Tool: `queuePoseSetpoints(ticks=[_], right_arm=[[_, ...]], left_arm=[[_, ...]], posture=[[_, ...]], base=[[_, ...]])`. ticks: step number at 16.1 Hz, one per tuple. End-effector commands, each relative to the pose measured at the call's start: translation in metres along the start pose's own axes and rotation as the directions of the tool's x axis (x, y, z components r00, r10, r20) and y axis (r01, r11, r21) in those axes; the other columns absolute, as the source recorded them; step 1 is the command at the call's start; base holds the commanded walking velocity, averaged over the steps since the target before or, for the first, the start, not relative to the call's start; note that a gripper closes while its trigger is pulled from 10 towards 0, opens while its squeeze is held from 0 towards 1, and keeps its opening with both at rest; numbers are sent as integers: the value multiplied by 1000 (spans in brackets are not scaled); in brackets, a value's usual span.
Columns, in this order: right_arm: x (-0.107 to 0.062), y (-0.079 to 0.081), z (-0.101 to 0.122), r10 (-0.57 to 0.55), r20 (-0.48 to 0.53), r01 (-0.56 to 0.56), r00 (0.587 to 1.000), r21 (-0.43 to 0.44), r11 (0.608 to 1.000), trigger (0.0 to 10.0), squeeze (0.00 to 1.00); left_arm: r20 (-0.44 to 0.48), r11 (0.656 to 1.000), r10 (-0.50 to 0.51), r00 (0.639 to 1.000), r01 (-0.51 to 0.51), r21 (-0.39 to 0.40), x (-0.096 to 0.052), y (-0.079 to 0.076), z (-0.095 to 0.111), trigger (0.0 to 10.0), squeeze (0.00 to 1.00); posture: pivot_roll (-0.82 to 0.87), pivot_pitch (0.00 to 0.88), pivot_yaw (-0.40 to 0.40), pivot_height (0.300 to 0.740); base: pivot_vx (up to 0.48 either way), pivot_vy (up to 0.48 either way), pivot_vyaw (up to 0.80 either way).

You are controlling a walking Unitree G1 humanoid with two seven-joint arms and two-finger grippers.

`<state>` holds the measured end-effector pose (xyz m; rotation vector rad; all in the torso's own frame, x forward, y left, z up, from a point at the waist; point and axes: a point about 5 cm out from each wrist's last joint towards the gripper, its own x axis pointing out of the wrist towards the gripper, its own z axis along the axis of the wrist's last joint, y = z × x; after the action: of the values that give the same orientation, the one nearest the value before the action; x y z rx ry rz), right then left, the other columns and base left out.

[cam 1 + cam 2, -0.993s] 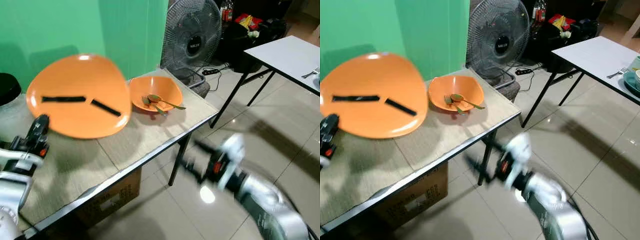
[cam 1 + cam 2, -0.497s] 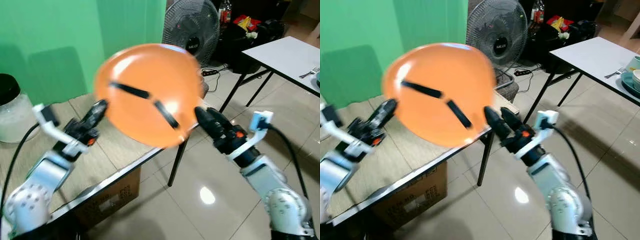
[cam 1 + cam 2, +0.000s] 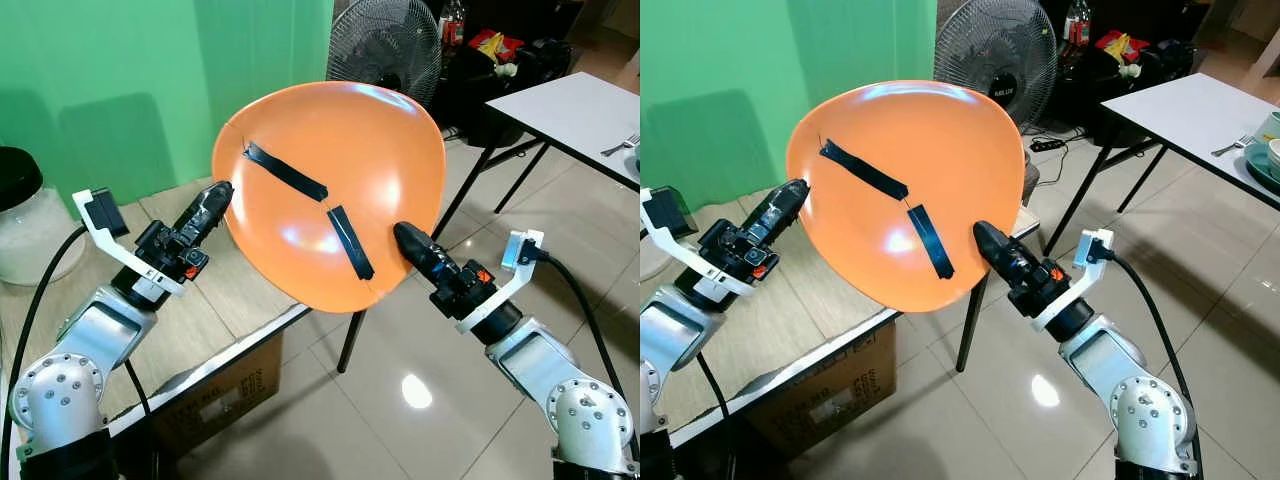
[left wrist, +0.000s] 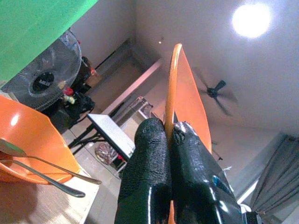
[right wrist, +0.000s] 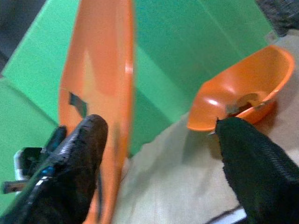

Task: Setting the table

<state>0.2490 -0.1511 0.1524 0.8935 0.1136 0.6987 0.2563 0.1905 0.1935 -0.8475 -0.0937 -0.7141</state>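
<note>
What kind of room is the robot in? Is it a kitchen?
Probably not a kitchen. It looks more like a room in a home arranged for filming: a green backdrop behind the wooden table, a standing fan on the tiled floor, and a white table nearby.

A big fan (image 3: 385, 45) stands by the green wall (image 3: 100, 90). 1 cardboard box (image 3: 215, 395) sits under the table, and 1 jar (image 3: 25, 220) has a black lid.
</note>
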Motion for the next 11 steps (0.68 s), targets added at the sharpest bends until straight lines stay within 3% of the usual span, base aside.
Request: queuePoseSetpoints(ticks=[1,6,11], right_arm=[[-4,2,3,23,8,-23,1000,17,1000,0,0],[-7,16,3,142,20,-144,990,99,985,0,0],[-6,11,-3,111,-3,-110,994,131,985,0,0]], left_arm=[[7,998,-65,998,65,4,8,-7,3,0,0],[-4,998,-66,998,66,3,10,-5,2,0,0],[-25,996,-85,996,85,10,15,-6,3,0,0]], posture=[[-74,0,-72,740],[-80,0,-66,740],[-73,0,-59,740]], base=[[0,0,0],[0,0,0],[0,0,0]])
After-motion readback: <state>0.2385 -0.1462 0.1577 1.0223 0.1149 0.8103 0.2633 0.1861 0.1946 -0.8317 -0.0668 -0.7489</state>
